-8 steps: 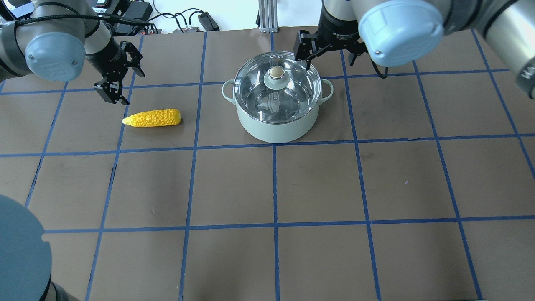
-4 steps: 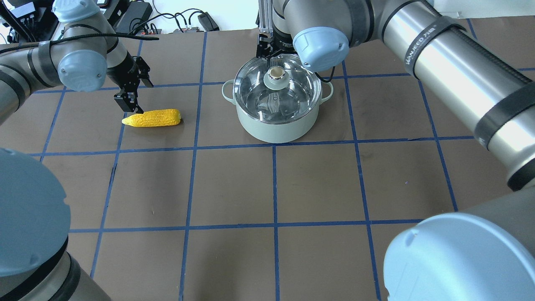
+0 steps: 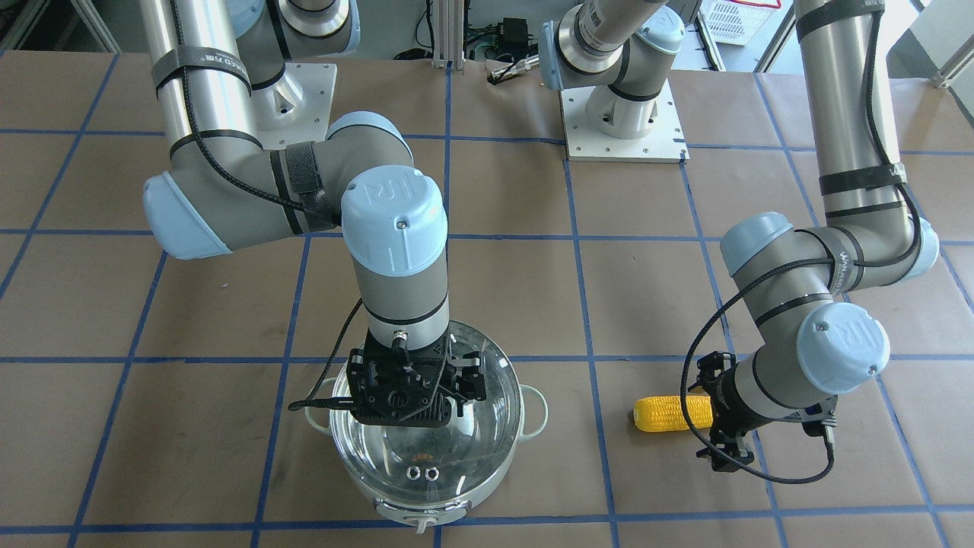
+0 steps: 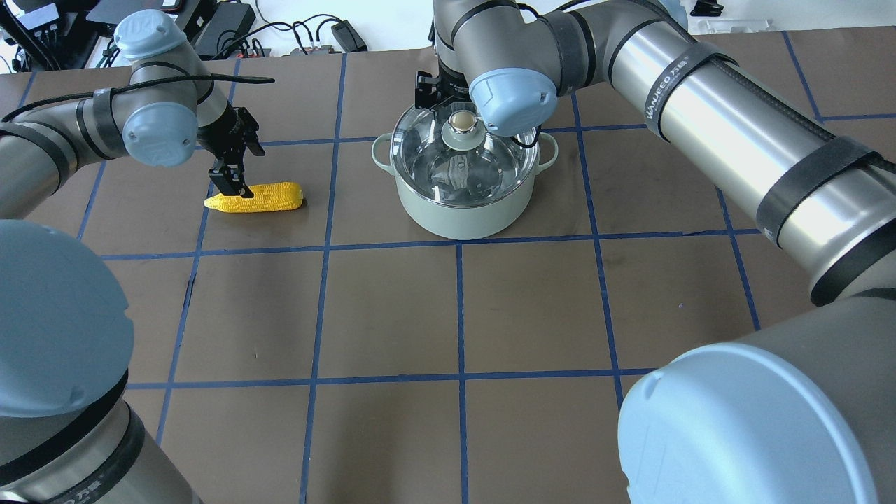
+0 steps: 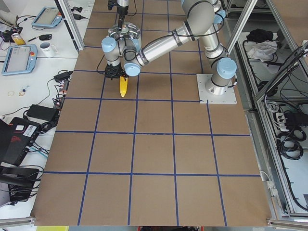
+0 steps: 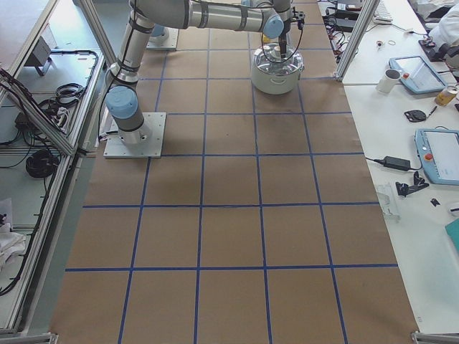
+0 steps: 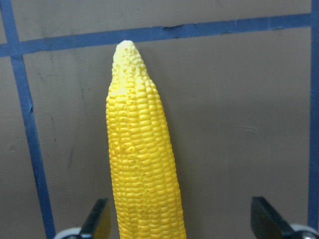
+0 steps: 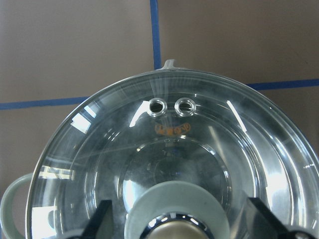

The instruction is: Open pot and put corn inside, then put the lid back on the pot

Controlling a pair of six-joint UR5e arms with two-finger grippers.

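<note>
The yellow corn (image 4: 262, 197) lies on the table left of the pot (image 4: 462, 210). My left gripper (image 4: 234, 185) is open and low over the corn's tapered end. In the left wrist view the corn (image 7: 142, 164) sits between the fingers (image 7: 97, 219), nearer the left one. The glass lid (image 4: 483, 157) sits on the pot. My right gripper (image 3: 407, 396) is open and hangs just above the lid (image 3: 426, 457). In the right wrist view its fingers (image 8: 264, 219) stand on either side of the knob (image 8: 174, 226).
Brown table with a blue tape grid (image 4: 458, 308). Cables and power bricks (image 4: 294, 35) lie beyond the far edge. The arm bases (image 3: 620, 114) stand on plates at the robot's side. The right arm's long forearm (image 4: 735, 133) spans the right half of the overhead view.
The left gripper has come down and right onto the corn's pointed end. The right arm has swung left, from beside the pot's far right to over the lid's knob.
</note>
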